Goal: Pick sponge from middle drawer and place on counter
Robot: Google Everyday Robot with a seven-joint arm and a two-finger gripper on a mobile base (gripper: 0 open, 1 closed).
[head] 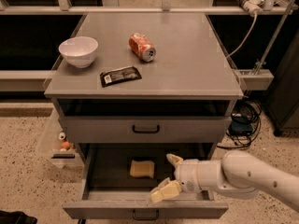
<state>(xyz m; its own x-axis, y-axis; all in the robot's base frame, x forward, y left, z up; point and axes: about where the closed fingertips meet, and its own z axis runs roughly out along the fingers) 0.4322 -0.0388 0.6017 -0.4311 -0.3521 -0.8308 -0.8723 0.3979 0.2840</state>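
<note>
The pale-yellow sponge [142, 168] lies on the dark floor of the open middle drawer [145, 210], left of centre. My gripper [167, 176] reaches in from the right on a white arm and hangs over the drawer, just right of the sponge and apart from it. Its two pale-yellow fingers are spread open, one [174, 159] toward the back and one [164, 192] near the drawer's front edge. Nothing is between them. The grey counter [187, 59] is the cabinet's top above.
On the counter are a white bowl [78, 51], a black wrapped bar [120, 75] and an orange soda can [142, 46] on its side. A shut drawer front [145, 129] sits above the open one. Cables [243, 120] hang at the right; a clear bin [58, 143] stands left.
</note>
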